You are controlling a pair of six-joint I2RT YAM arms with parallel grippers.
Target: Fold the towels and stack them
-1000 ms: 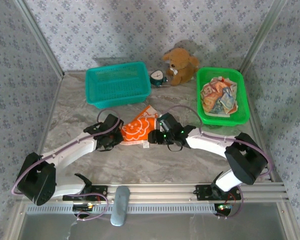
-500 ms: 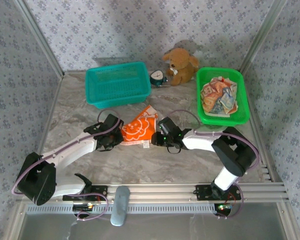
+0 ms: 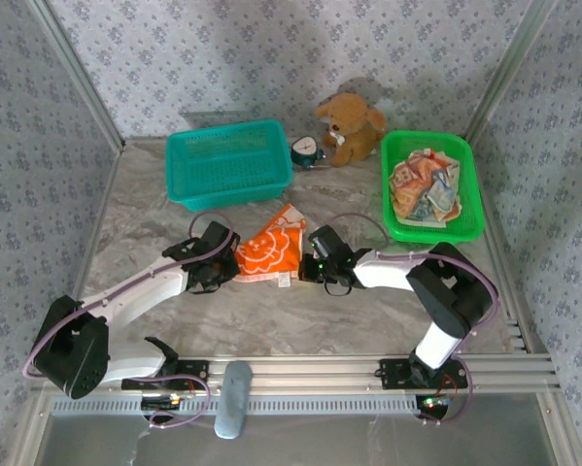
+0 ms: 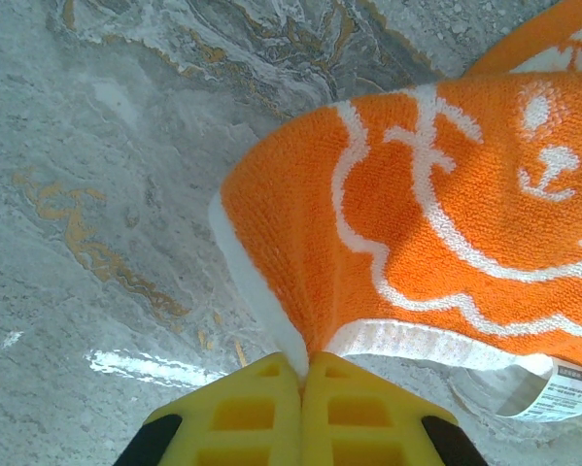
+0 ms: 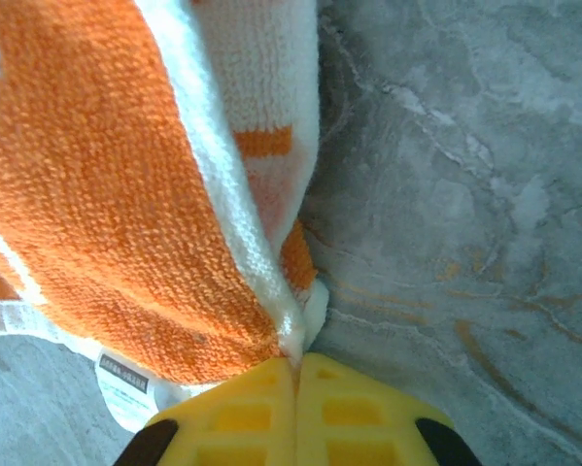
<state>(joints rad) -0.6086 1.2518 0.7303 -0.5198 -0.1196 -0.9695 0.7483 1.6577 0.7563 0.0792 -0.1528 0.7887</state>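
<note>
An orange towel [image 3: 268, 248] with a white animal-face print lies on the marble table [image 3: 300, 311] between both arms. My left gripper [image 3: 230, 264] is shut on the towel's near left corner [image 4: 271, 320], the yellow fingers [image 4: 261, 413] pinching the white hem. My right gripper [image 3: 304, 267] is shut on the towel's near right corner [image 5: 289, 325], where a white care label [image 5: 123, 383] hangs out. Several more crumpled towels [image 3: 424, 187] sit in the green basket [image 3: 470, 218] at the right.
A teal basket [image 3: 186, 184] stands at the back left. A small alarm clock [image 3: 307, 149] and a brown plush toy [image 3: 351, 126] sit at the back between the baskets. Patterned walls close in the table on three sides.
My right gripper has come down onto the towel's right corner and shut on it. The right arm's elbow has folded in. The left gripper has kept its grip and place.
</note>
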